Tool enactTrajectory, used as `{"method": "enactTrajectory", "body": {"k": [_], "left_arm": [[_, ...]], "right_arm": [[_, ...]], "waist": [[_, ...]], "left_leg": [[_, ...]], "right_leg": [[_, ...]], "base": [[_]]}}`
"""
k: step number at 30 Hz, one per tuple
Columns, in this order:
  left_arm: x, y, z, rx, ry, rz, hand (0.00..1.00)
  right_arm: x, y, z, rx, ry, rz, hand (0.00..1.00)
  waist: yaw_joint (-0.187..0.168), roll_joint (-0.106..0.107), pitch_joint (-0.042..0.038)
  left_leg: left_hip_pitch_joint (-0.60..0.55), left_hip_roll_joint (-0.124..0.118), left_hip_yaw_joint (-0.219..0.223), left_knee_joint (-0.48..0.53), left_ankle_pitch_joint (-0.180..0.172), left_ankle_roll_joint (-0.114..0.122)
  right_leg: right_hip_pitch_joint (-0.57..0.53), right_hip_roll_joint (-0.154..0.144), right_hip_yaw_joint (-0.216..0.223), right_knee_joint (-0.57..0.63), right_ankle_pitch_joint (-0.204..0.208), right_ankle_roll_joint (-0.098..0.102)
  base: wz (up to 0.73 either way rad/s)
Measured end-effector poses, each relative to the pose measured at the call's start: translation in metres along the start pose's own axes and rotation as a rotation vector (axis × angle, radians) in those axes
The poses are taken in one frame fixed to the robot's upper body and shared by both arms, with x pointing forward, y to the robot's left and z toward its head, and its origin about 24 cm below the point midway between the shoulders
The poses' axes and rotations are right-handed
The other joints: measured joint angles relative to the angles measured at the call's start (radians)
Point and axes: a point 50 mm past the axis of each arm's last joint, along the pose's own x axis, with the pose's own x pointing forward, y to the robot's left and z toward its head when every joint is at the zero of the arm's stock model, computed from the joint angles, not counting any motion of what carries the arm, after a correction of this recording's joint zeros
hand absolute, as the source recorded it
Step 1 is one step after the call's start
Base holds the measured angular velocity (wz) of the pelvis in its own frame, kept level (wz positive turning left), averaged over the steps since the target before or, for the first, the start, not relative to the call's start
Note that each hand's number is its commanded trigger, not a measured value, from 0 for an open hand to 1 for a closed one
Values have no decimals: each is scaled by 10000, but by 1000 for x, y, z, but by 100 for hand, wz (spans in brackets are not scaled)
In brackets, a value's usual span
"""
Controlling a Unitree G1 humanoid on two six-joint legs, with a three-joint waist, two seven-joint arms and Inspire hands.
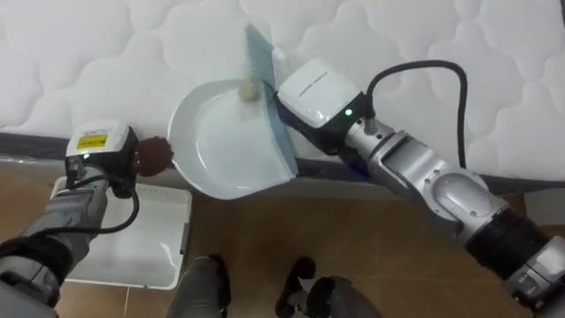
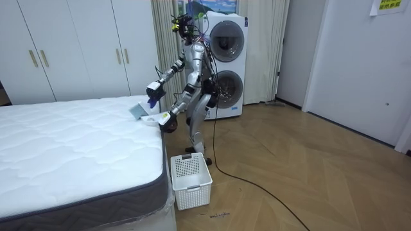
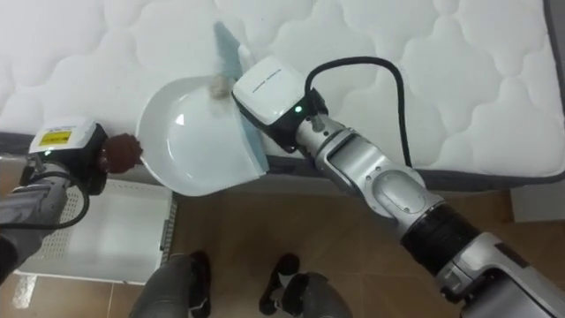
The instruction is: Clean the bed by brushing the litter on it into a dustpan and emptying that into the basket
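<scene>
A white dustpan [image 1: 216,141] rests at the edge of the white mattress [image 1: 106,53], its mouth toward my right hand. My left hand [image 1: 122,163] is curled on its brown handle [image 1: 155,156], just off the bed's edge. Above the pan's right side my right hand [image 1: 313,95] holds a flat blue brush [image 1: 263,66] upright. A small beige scrap [image 1: 250,88] lies at the pan's far rim, against the brush. The room view has me standing at the bed's corner, both arms reaching over the dustpan [image 2: 149,119].
A white slatted basket [image 1: 124,238] stands on the wooden floor below my left arm, next to the bed [image 2: 64,147]. Two stacked washing machines [image 2: 226,64] are behind me, and wardrobes [image 2: 70,51] line the wall past the bed.
</scene>
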Motion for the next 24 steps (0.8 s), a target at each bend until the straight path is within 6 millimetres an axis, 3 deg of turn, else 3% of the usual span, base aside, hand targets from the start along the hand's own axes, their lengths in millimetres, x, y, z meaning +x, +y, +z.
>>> {"method": "enactTrajectory", "body": {"k": [6,12,20,24], "left_arm": [[-2,-3,-1,37,46,40,100],[-5,-10,-6,83,246,-186,100],[-8,-21,0,130,225,-474,100],[-8,-26,10,-201,204,-617,100]], "right_arm": [[4,-10,9,370,-341,279,100],[4,-20,15,1110,-667,603,100],[8,-31,33,3598,-1712,959,100],[12,-35,50,4251,-2657,1056,100]], "waist": [[3,-4,-68],[-39,30,-87],[-10,368,-264],[-39,455,-259]], "left_leg": [[-12,-3,6,-24,0,-1],[-10,-19,-3,19,-1,0],[16,-49,-20,156,19,1],[19,-192,-11,82,106,50]], "right_leg": [[-7,23,2,-33,7,-8],[-14,-5,20,59,-20,-3],[-22,-170,15,295,-142,-14],[-84,-362,6,471,-218,13]], "base": [[0],[0],[1],[10]]}}
